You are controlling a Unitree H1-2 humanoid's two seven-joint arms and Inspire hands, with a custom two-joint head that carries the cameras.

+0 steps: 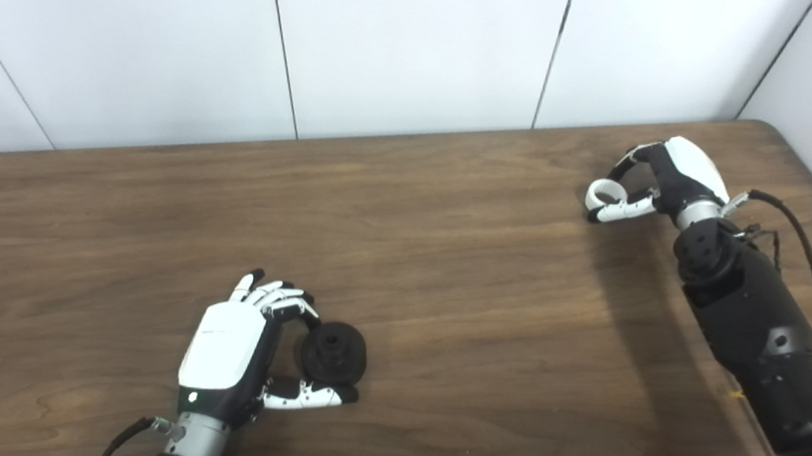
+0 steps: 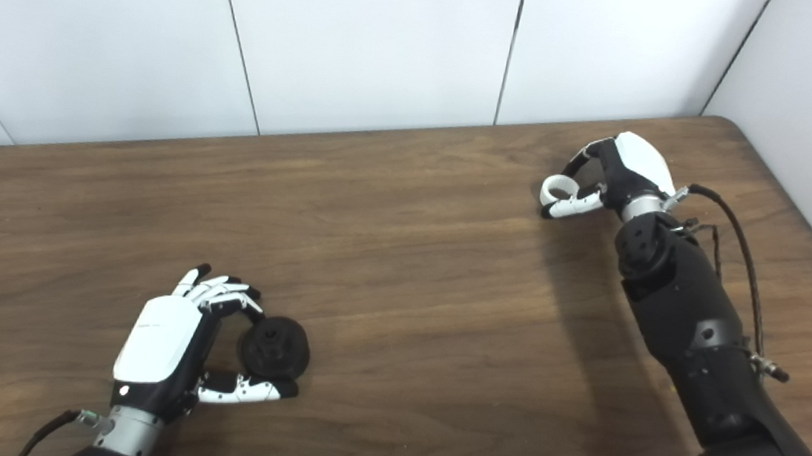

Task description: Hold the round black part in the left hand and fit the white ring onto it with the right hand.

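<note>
Left fingers curled over round black part, thumb under its near edge; gripping it, though contact on far side hidden. Part low at the counter, cannot tell if lifted or resting. Hub with centre boss facing up and toward right side. Left hand palm-down, white back plate up, wrist entering from bottom edge.

Right fingers pinched around white ring, thumb below, other fingers arched over top; closed on the ring. Ring well apart from the black part, far across the counter toward back right corner, near the wall. Right hand tilted, knuckles away from the black part; forearm black, cable looping off wrist. Cannot tell if ring clear of the counter or touching.

Step judged: both items grasped, ring not yet brought over. Fitting not started.

Risks from here:
- Pinch on ring thin, edge-on; likely to slip or rotate during long traverse toward the black part, ending tilted at the boss.
- Tilted ring would jam on the hub instead of seating; pushing then would lever the part out of the left fingers.
- Left grip looks shallow, thumb and fingertips only; downward press from ring could roll the part or pop it onto the counter.
- Part held low; right fingers may hit the counter or left fingers on approach.
- Boss partly shadowed, alignment hard to judge.
</note>
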